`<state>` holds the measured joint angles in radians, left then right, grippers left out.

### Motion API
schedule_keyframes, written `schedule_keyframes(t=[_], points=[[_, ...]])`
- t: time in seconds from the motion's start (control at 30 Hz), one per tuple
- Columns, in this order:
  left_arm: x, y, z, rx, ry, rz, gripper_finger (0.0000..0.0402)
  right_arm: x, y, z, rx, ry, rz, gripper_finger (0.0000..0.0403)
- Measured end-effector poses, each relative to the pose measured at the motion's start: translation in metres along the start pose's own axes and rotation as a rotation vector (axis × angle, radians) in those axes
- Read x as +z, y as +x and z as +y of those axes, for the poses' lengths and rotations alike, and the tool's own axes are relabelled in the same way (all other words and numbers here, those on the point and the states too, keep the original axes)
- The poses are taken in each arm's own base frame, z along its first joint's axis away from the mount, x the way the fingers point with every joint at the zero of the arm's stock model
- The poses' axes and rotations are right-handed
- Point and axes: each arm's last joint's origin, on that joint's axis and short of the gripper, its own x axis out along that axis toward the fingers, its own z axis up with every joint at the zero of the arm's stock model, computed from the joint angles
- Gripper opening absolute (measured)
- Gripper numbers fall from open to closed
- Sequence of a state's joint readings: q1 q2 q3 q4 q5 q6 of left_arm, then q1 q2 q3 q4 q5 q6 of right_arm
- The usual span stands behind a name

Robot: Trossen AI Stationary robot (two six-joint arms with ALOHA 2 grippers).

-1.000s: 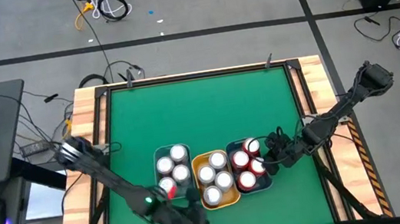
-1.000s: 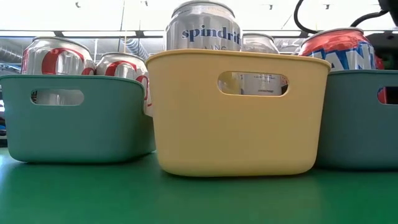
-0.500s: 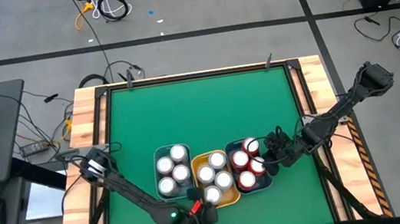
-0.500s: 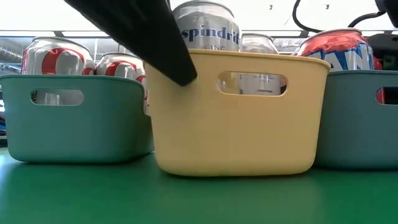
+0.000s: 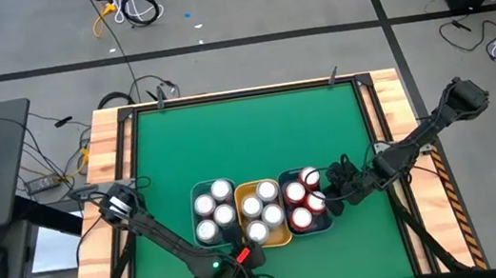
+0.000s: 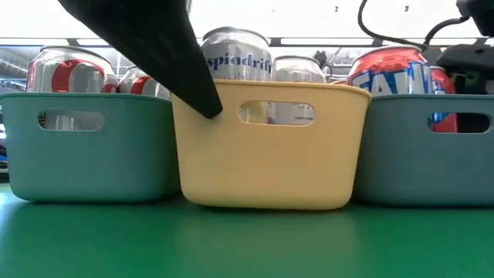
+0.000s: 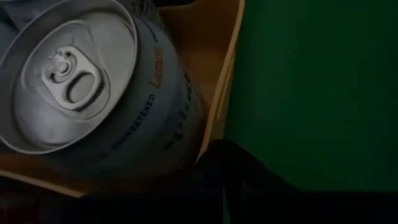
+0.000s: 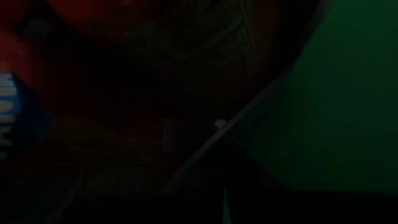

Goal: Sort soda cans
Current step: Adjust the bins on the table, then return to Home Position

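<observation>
Three bins stand in a row near the table's front. The left teal bin (image 5: 212, 213) holds silver cans (image 6: 65, 73). The yellow bin (image 5: 266, 242) holds silver cans (image 6: 235, 62). The right teal bin (image 5: 310, 229) holds red cans (image 5: 302, 199). All the cans stand upright on their bases. My left gripper (image 5: 244, 255) is shut at the yellow bin's near left corner. My right gripper (image 5: 335, 193) is shut at the right teal bin's right wall. My left gripper meets the yellow bin at its near left corner (image 7: 208, 146) with its shut fingers (image 7: 239, 177), coming slanting down from the table's near side. The bin stands flat on the table. My right gripper lies with its shut fingers (image 8: 230, 171) against the rim of the right teal bin's right wall (image 8: 249, 112), coming from the table's right. The bin stands flat on the table.
The green table (image 5: 248, 139) lies bare beyond the bins up to its wooden frame (image 5: 115, 147). The bins stand side by side, close together. My left gripper (image 6: 147, 38) crosses above the left teal bin in the low view.
My left gripper has gone toward the table's right edge, to the yellow bin's near corner, then a little toward the far edge. The yellow bin has slid toward the far edge and left, up to the left teal bin. The right teal bin has slid left, up to the yellow bin.
</observation>
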<state>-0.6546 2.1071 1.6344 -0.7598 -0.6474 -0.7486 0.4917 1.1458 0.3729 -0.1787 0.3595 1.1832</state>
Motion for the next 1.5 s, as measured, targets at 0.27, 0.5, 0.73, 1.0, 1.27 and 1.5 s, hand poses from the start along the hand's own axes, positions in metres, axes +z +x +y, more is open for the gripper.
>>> schedule_keyframes(t=[0.27, 0.5, 0.73, 1.0, 1.27, 1.5], points=[[0.003, 0.006, 0.01, 0.058, 0.0, 0.015, 0.0, 0.007, 0.003, -0.005, -0.032, -0.04, -0.013, 0.0], [0.002, 0.004, 0.013, 0.06, 0.002, 0.044, 0.0001, 0.007, 0.003, -0.007, -0.029, -0.084, 0.024, 0.0], [0.009, -0.017, 0.018, -0.001, -0.016, 0.036, 0.0001, 0.004, 0.003, -0.007, -0.031, -0.123, 0.069, 0.0], [0.027, -0.062, 0.034, -0.083, 0.008, -0.048, 0.0001, 0.004, -0.008, 0.002, -0.048, -0.248, 0.151, 0.0], [0.052, -0.098, 0.066, -0.139, 0.087, -0.152, 0.0001, 0.005, -0.04, 0.009, -0.011, -0.437, 0.112, 0.0], [0.067, -0.111, 0.099, -0.318, 0.099, -0.333, 0.0001, 0.01, -0.076, 0.009, 0.123, -0.658, -0.082, 0.0]])
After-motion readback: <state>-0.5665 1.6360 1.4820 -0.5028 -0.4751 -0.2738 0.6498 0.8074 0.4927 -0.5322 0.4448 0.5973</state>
